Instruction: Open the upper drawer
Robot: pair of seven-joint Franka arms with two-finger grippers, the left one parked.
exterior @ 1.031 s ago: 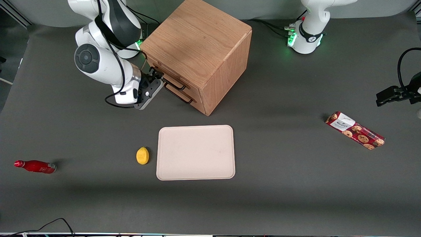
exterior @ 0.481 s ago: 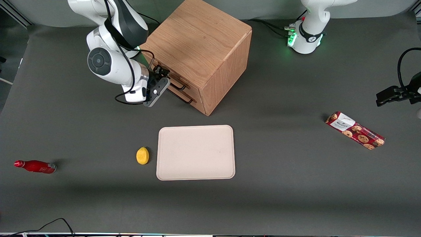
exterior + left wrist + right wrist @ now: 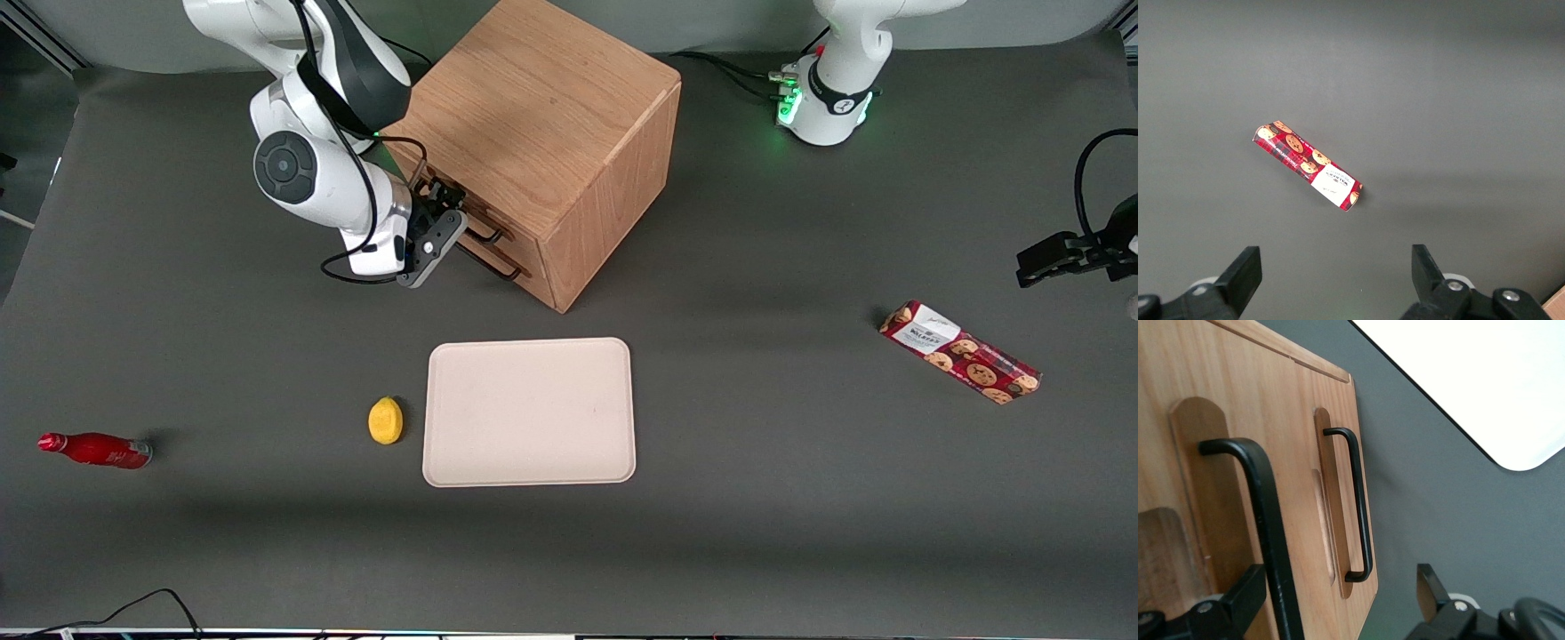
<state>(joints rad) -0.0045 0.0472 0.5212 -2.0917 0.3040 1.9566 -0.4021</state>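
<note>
Presently noted: tool (image 3: 446,203) spread apart, gripping nothing, astride black handle (image 3: 1265,513) of upper drawer (image 3: 1165,400), closed, at eleven o'clock of tray (image 3: 529,411). Advised: centre bar, clamp fully, pull straight out, square to cabinet (image 3: 542,116) front.

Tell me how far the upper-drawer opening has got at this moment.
Done: the approach. The right hand sits in front of the cabinet, at the upper drawer's black handle, fingers open with one beside the bar. In hand: getting the fingers around that handle; no grasp shows yet. Left: closing on it and pulling, since the upper drawer looks flush with the lower drawer, not yet opened.
</note>
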